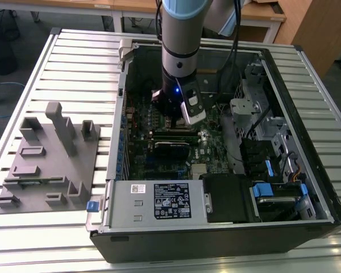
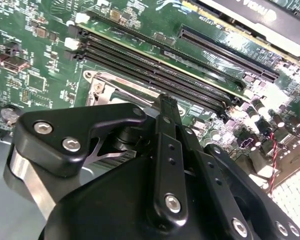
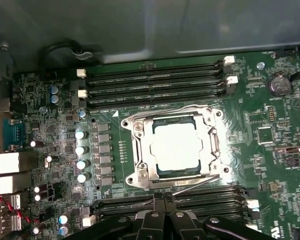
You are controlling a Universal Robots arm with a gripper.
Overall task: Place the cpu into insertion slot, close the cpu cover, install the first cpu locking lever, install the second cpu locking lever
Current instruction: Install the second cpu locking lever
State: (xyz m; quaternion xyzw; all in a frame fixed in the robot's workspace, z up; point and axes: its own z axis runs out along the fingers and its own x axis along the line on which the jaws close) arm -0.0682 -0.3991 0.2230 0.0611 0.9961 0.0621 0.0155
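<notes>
Cpu point(image 3: 176, 147) lies under the shut cpu cover point(image 3: 140, 150), edges hidden.

Arm point(image 1: 182, 34) reaching straight down, wrist vertical, end effector point(image 1: 173, 116) pointing downward, fingers point(image 2: 167, 125) pressing together at the tips

A slatted metal table point(image 1: 74, 57) carries an open computer case point(image 1: 216, 227); a grey fixture block point(image 1: 45, 165) lies beside it.
</notes>
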